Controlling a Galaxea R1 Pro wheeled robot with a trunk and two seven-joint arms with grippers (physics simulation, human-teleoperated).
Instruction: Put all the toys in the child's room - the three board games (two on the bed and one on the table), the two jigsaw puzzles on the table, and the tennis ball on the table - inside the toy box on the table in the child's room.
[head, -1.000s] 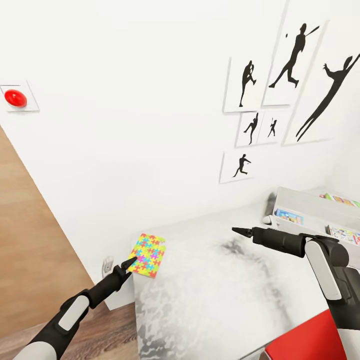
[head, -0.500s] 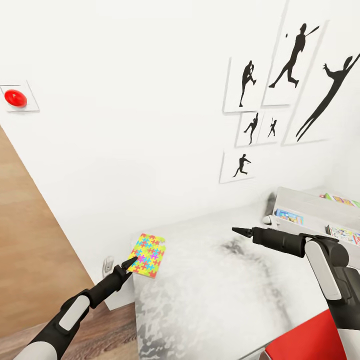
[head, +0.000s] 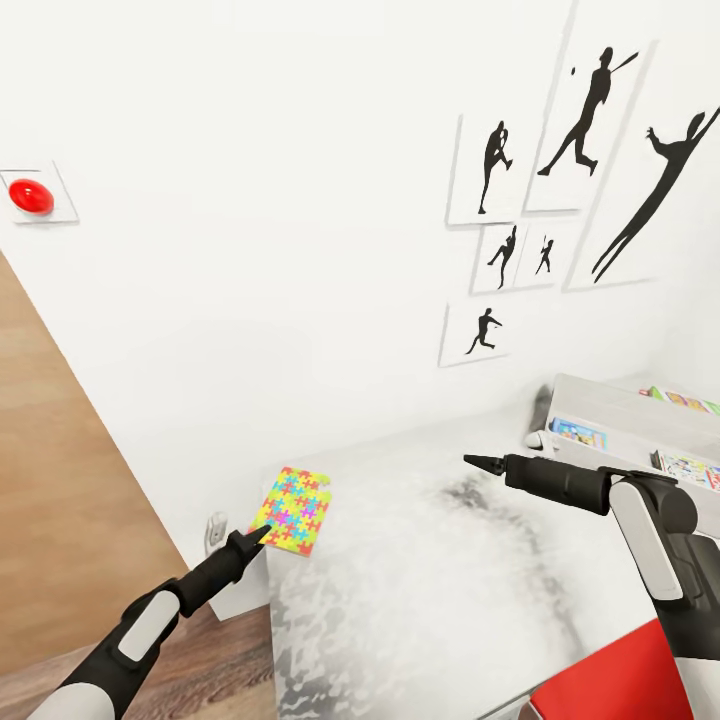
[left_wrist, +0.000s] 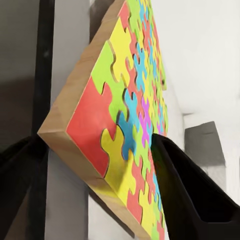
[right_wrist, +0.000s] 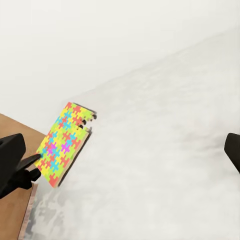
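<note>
White walls (head: 250, 250) close the corner of the child's room, hung with black sports-silhouette pictures (head: 585, 170) and, apart from them, a small panel with a red dome (head: 31, 196). Wood plank floor (head: 60, 480) shows beside the table (head: 430, 580), whose long mottled light-grey top runs toward the corner. At the far end of that top stands the toy box (head: 610, 410), pale grey, with colourful printed board games (head: 578, 432) visible inside it and along its rim. A red chair (head: 625, 680) sits by the near edge of the table, under the right arm.

One jigsaw puzzle (head: 294, 510) is at the table's outer corner, tilted up off the surface with its near corner hanging past the edge. The left gripper (head: 258, 528) meets it there; in the left wrist view the puzzle's wooden edge and bright face (left_wrist: 120, 125) sit between the two dark fingers (left_wrist: 185, 185), one on each side, clamped on the corner. Nothing stands between this puzzle and the toy box but bare tabletop.

The right gripper (head: 480, 463) hangs above the middle of the table, pointing toward the wall, holding nothing; in the right wrist view its fingertips (right_wrist: 12, 160) sit wide apart at either side, with the puzzle (right_wrist: 62, 145) ahead.
</note>
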